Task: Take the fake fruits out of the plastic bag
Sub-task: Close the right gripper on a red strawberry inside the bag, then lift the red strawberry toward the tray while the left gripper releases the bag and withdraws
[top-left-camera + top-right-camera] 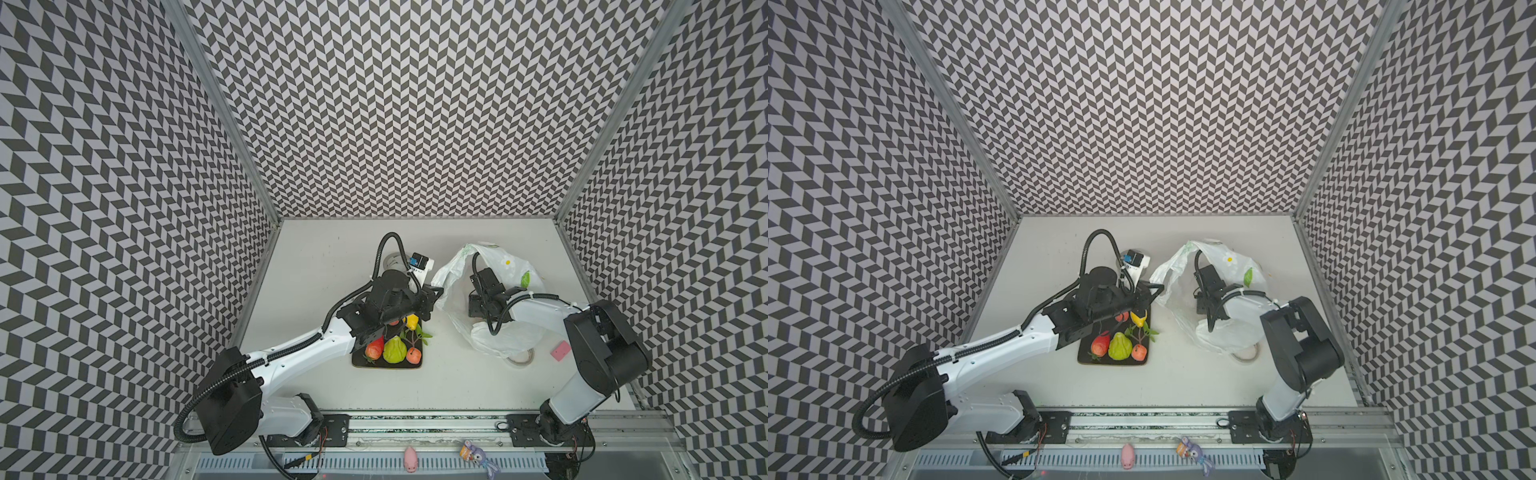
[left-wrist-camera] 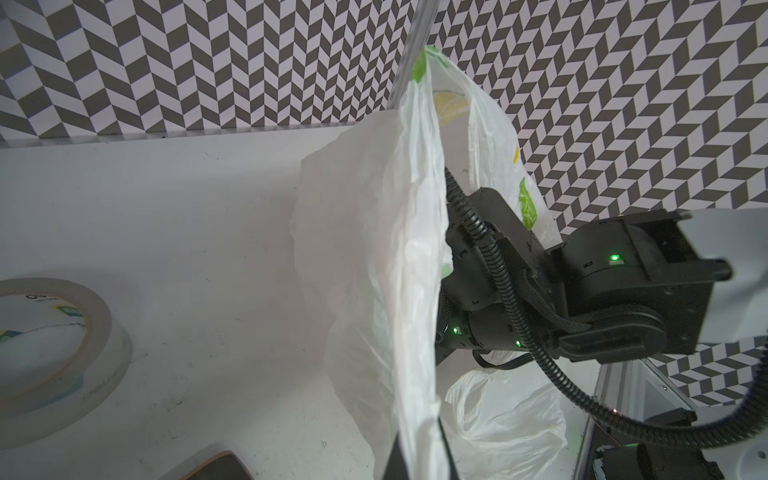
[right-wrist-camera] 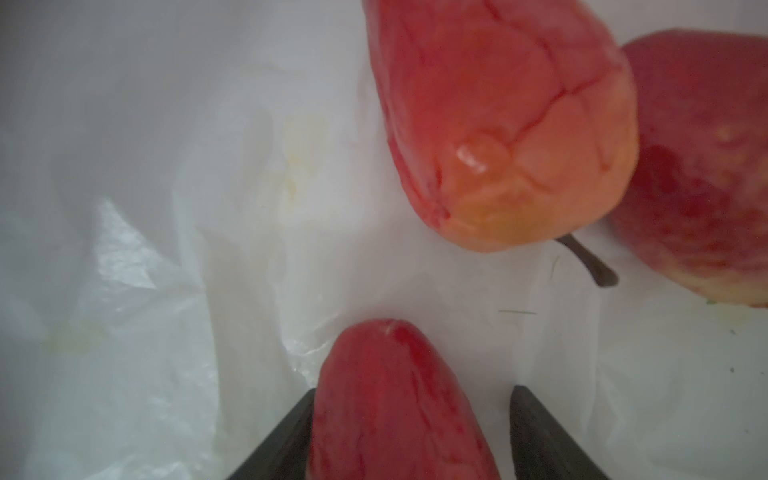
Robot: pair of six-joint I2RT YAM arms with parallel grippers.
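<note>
A tapered red fruit fills the bottom of the right wrist view, sitting between the right gripper (image 3: 413, 392) jaws inside the plastic bag (image 3: 124, 257). Jaws stand part open: 1 finger (image 3: 286, 436) touches it, a gap shows at the other, so no clamp. We see 2 more on the bag floor just beyond, a red-orange fruit (image 3: 507, 124) and a red fruit (image 3: 706, 166). In a top view the left gripper (image 1: 436, 292) is closed, pinching the bag's rim, lifted beside the black tray (image 1: 359, 360) carrying a green pear (image 1: 395, 350), yellow lemon (image 1: 412, 321) and pink-orange round fruit (image 1: 413, 355).
</note>
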